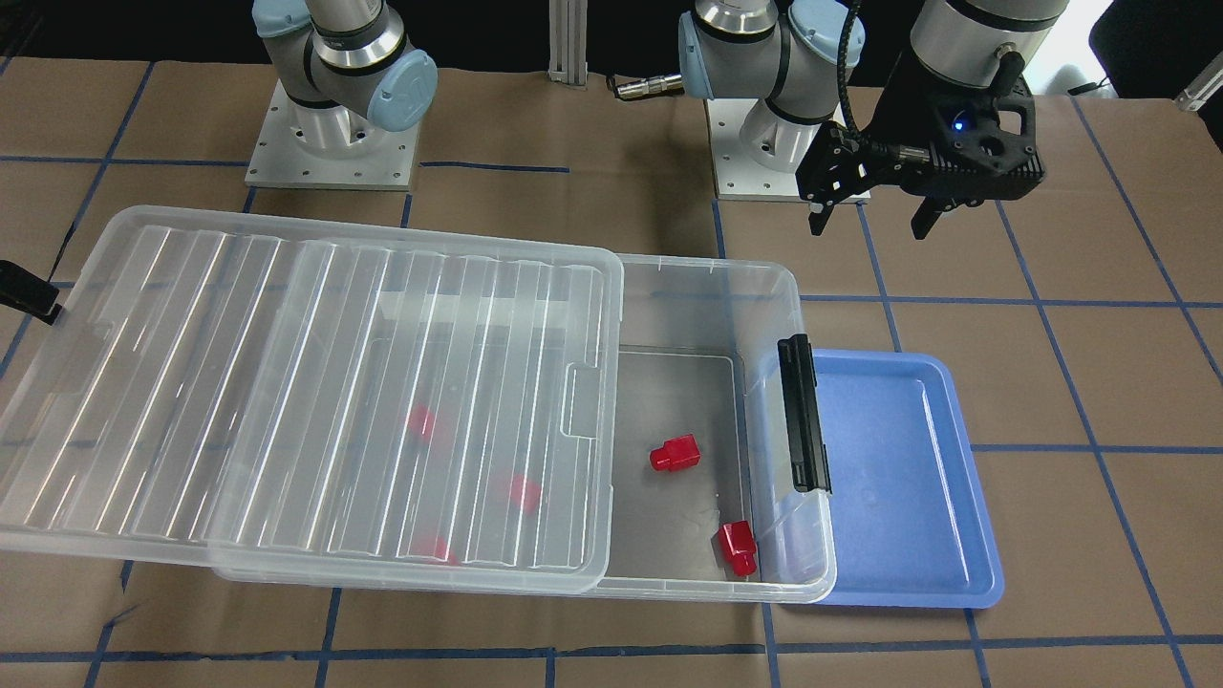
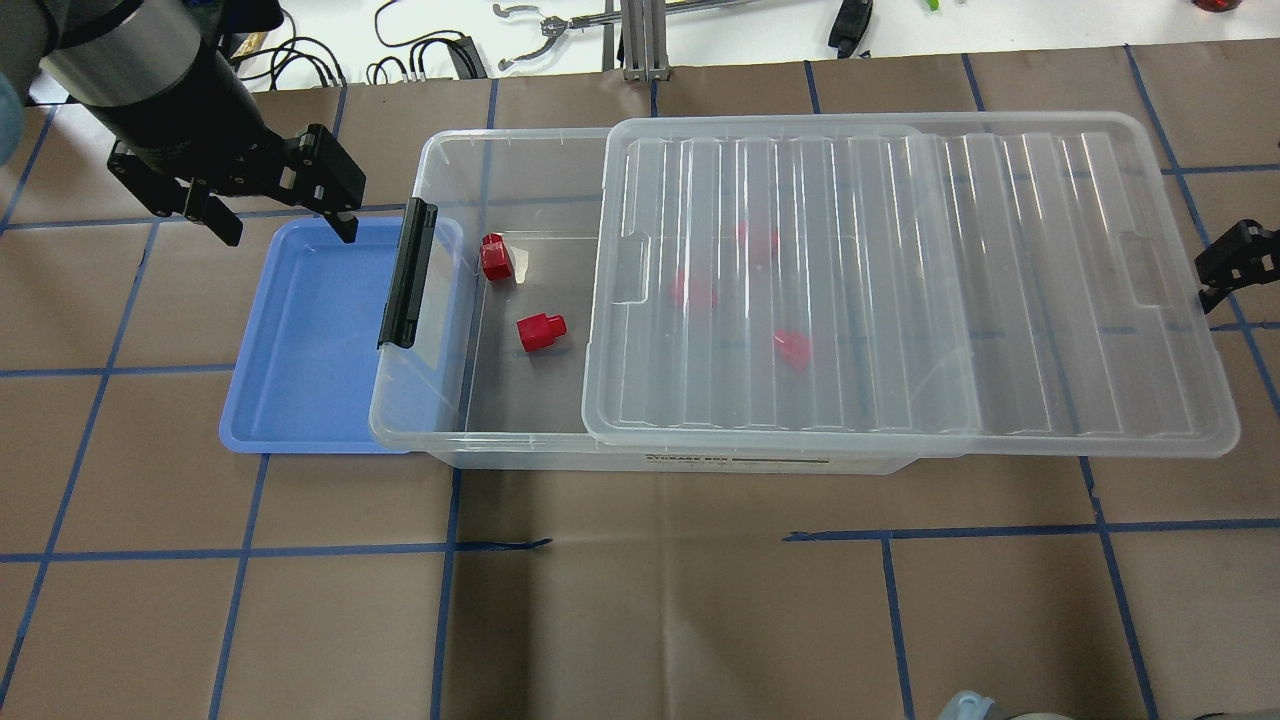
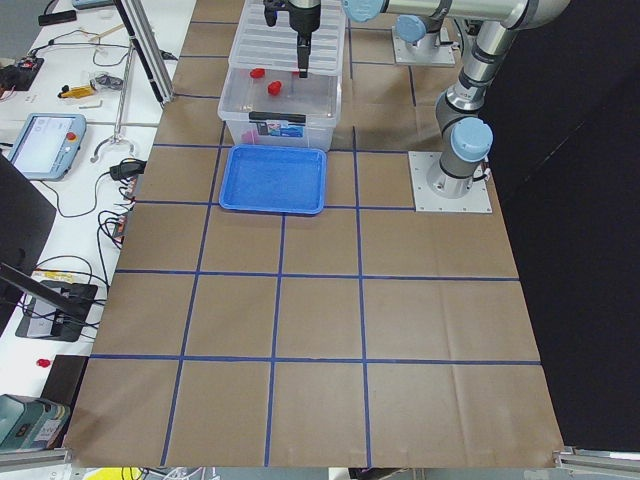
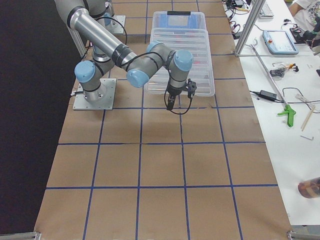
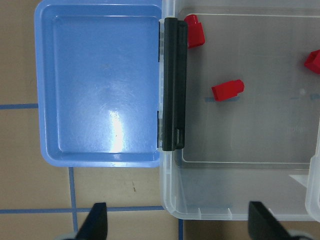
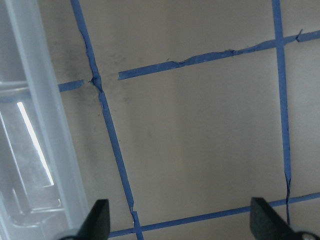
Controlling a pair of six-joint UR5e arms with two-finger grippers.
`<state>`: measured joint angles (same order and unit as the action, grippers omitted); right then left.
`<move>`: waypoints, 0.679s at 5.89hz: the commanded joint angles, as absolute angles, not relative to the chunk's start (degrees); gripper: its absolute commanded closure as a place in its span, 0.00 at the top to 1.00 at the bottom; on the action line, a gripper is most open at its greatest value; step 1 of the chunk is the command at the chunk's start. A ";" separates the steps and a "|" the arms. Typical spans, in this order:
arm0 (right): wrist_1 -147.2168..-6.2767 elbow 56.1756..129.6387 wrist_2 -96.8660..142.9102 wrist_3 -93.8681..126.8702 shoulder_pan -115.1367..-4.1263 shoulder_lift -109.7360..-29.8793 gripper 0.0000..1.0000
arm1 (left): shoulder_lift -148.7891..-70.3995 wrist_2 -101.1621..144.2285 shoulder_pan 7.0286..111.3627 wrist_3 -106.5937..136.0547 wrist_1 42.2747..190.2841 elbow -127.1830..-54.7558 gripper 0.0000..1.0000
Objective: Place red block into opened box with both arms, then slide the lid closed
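- Basically, the placing part is looking done: neither claw is carrying a red block (image 2: 541,332), and none is lying outside the box (image 2: 520,135).
- The left claw (image 2: 285,226) is hovering raised with its fingers apart and gripping nothing.
- The blue tray (image 2: 300,340) and the box's black clip (image 2: 408,270) are sitting below and just ahead of the left claw in its wrist view. Its exact footprint is hard to tell.
- The right claw (image 6: 181,220) is also hanging with fingers apart and empty, over bare bench (image 2: 640,600).
- The lid (image 2: 900,290) is ending just beside the right claw, off to one side and not between the fingers. I'm not seeing any contact.
- Box contents:
  - Two red blocks are lying uncovered on the floor, below the left claw and just past the clip. One is sitting near the clip-end wall, the other a little further in.
  - Three more are showing as red blurs through the lid, further out toward the right claw.
- The blue tray is holding nothing and is touching or tucked just under the box's clip end.
- The lid is resting on top of the box and covering most of it.
  - It is leaving the end nearest the left claw open.
  - It is overhanging the end nearest the right claw.
- My read on what is remaining: the lid needs sliding from the right claw's side toward the left claw until it is covering the clip end. The right claw is looking best placed to push.
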<state>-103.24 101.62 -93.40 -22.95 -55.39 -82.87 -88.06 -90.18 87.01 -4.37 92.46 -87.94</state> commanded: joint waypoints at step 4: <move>-103.27 102.66 -93.43 -22.32 -59.94 -84.20 1.00 | -88.07 -90.00 87.01 -4.13 91.58 -87.98 0.98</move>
<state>-103.27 102.65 -93.49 -22.07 -59.45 -84.16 -88.11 -89.94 87.01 -4.31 91.65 -87.93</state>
